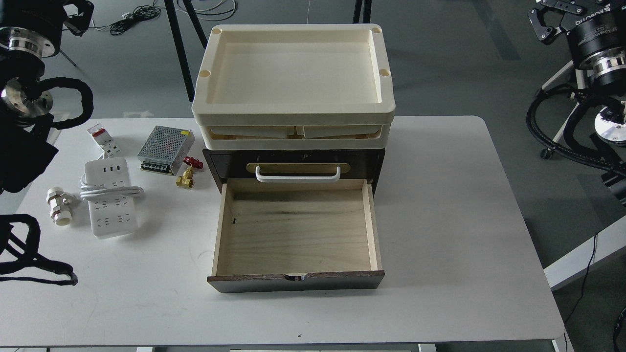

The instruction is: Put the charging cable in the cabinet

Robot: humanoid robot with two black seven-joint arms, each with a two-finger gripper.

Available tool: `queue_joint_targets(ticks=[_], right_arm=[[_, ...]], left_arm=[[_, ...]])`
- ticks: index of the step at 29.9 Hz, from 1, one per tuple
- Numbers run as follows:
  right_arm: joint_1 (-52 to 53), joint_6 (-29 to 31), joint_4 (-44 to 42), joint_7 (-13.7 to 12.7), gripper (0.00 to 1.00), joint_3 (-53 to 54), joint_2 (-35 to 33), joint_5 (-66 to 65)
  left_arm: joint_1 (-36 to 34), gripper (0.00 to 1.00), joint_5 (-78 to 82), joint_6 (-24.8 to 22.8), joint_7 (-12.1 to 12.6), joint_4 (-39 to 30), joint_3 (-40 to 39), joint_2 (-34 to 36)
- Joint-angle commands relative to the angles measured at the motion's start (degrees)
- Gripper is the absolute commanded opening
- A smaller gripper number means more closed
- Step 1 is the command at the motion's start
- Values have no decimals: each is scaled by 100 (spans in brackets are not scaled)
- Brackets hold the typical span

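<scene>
The charging cable lies flat on the white table, at about nine o'clock from the cabinet and well apart from it. Its long axis runs nearly straight away from the robot, tipped a little so the far end leans toward eleven o'clock. The USB end points away, and the rows of sockets face up on the near half. The thick white cord is wound across its middle, with loops sticking out on both sides.

The cabinet's lower drawer is pulled out toward six o'clock, its pale wood inside open to view. Above it, the upper drawer front with the white handle is closed. Two cream trays are stacked on top.

Near the cable sit a white pipe fitting at its nine o'clock, a small breaker at twelve, a mesh power-supply box and a brass valve at about two.

The right pincer hangs at upper right, off the table, fingers apart and holding nothing. The left pincer is dark at upper left; I cannot tell its state.
</scene>
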Motion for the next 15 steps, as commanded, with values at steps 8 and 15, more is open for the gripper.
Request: queue_joint_targets(ticks=[8,15], right_arm=[[27,0,23,-5,99,16,25,8],[124,0,50,-14,99,7,25,8]], left_arm=[[74,100,-184,0,-280,28,-212,-265],[425,100,-528,0,-717,-200,-1661,-397]])
